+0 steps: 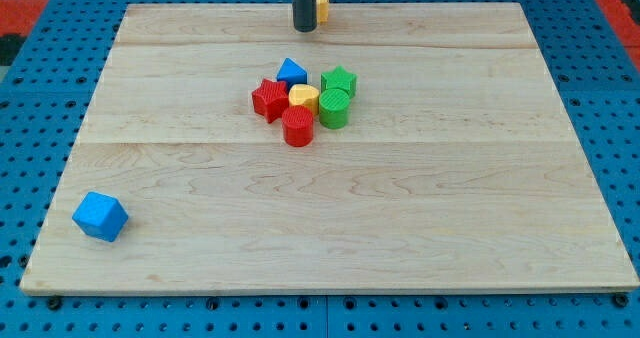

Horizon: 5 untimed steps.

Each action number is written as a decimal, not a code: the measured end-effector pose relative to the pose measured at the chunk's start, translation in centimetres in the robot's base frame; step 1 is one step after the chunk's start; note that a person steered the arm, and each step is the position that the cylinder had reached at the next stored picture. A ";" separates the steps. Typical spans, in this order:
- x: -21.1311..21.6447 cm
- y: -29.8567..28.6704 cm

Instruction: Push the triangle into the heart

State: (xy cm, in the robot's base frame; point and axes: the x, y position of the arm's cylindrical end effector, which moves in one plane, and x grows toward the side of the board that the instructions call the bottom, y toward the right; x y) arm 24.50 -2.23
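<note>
My tip (304,29) rests on the wooden board (450,198) near the view's top centre. A yellow block (322,4) sits just to its right, partly hidden by the rod, so I cannot make out its shape. The blue triangle (291,73) lies below the tip, at the top of a tight cluster, about a block's width from the tip. A second yellow block (304,99) sits in the middle of the cluster, touching the triangle; its notched, rounded top shows that it is the heart.
The cluster also holds a red star (269,99), a red cylinder (297,126), a green star (339,80) and a green cylinder (334,109). A blue cube (100,216) lies alone at the view's bottom left, near the board's edge.
</note>
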 end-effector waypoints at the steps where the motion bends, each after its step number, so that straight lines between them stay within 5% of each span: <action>1: -0.5 7.4; 2: -5.1 8.1; 4: -4.7 3.9; 5: 3.0 -1.8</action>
State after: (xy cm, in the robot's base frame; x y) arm 27.51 -4.05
